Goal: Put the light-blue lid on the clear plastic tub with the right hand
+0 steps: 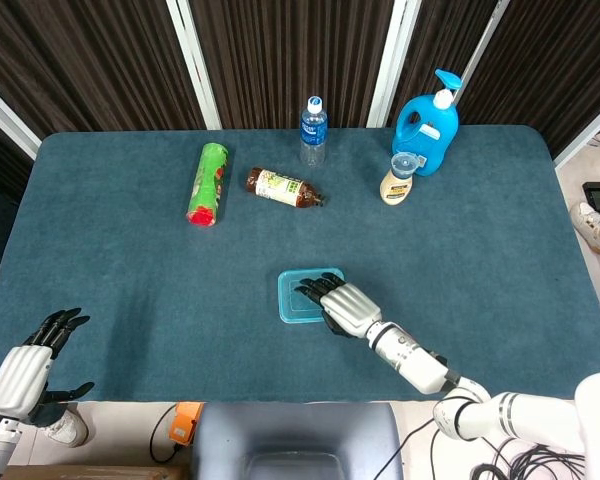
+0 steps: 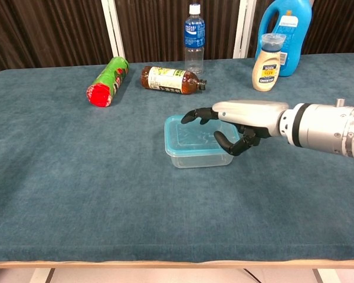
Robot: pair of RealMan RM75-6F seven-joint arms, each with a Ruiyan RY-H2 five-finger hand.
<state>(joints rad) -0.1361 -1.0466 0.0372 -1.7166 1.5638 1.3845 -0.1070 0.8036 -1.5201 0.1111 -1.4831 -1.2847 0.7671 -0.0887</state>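
Light-blue lid (image 2: 194,134) lay on clear plastic tub (image 2: 199,157) at mid-table; right hand (image 2: 236,118) hovered flat above, fingers spread, gripping nothing; seating step likely; next, press rim down evenly

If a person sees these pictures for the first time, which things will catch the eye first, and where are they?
The eye goes first to the right hand, stretched palm-down over the light-blue lid that sits on the clear plastic tub near the middle of the table. Next comes the big blue detergent jug at the far edge, with the water bottle to its left. The green can lies on its side further left.
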